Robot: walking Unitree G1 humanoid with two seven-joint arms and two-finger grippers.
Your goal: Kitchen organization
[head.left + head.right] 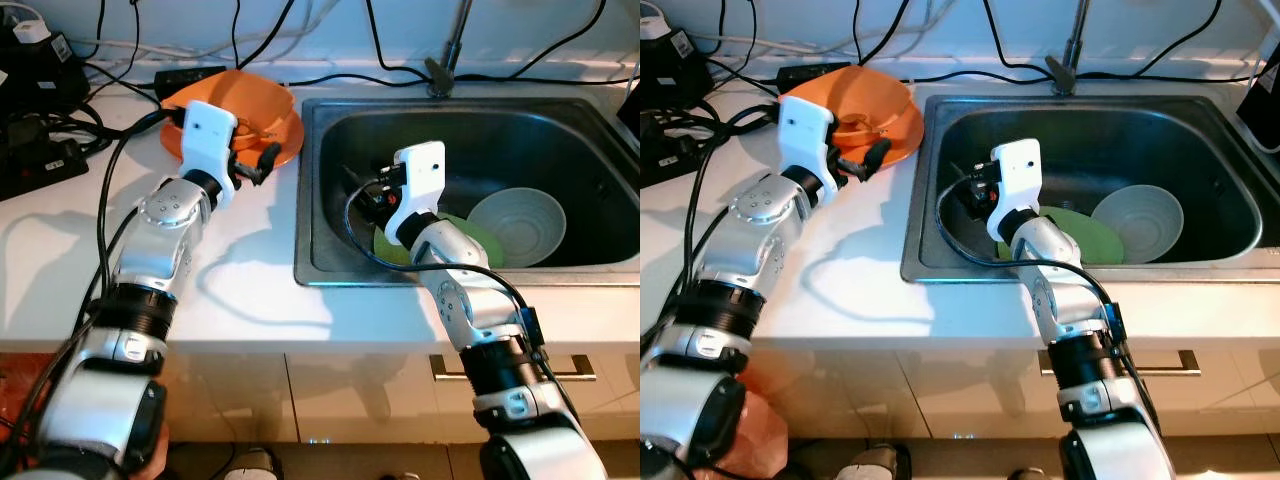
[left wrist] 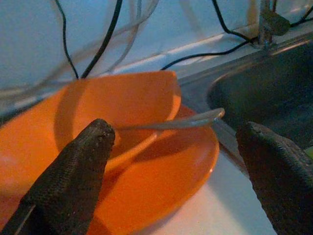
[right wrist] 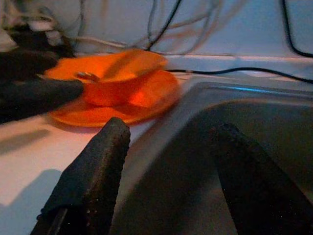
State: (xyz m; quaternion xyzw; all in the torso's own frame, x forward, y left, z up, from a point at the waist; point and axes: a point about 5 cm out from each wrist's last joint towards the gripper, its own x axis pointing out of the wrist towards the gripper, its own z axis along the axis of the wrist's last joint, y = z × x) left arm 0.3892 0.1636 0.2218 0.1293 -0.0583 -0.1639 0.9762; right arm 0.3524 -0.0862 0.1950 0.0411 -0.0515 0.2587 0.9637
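Orange plastic bowl (image 1: 240, 100) sits tilted on a flat orange plate (image 1: 285, 140) on the white countertop (image 1: 240, 280), just to the left of the stainless steel sink (image 1: 330, 130) and close to the back wall. A slim metal utensil handle (image 2: 181, 121) rests in the bowl and sticks out over its rim toward the sink. The left gripper (image 1: 255, 150) hovers at the near edge of the plate, its two black fingers (image 2: 78, 171) spread wide apart with nothing between them, the left one in front of the bowl and plate and the right one to the right of them as the wrist camera sees it. The right gripper (image 1: 365, 190) hovers above the left part of the sink basin, pointing toward the orange dishes; its fingers (image 3: 93, 181) are likewise parted and empty. Behind that arm, on the sink floor, lies a flat green plate (image 1: 1085, 235), and a pale round bowl (image 1: 518, 225) rests partly on it, toward the right of the basin. A metal faucet base (image 1: 440, 70) stands at the back rim of the sink. Black cables (image 1: 110, 150) run along the wall and across the counter, and dark electrical boxes (image 1: 35, 150) sit at the far left of the counter.
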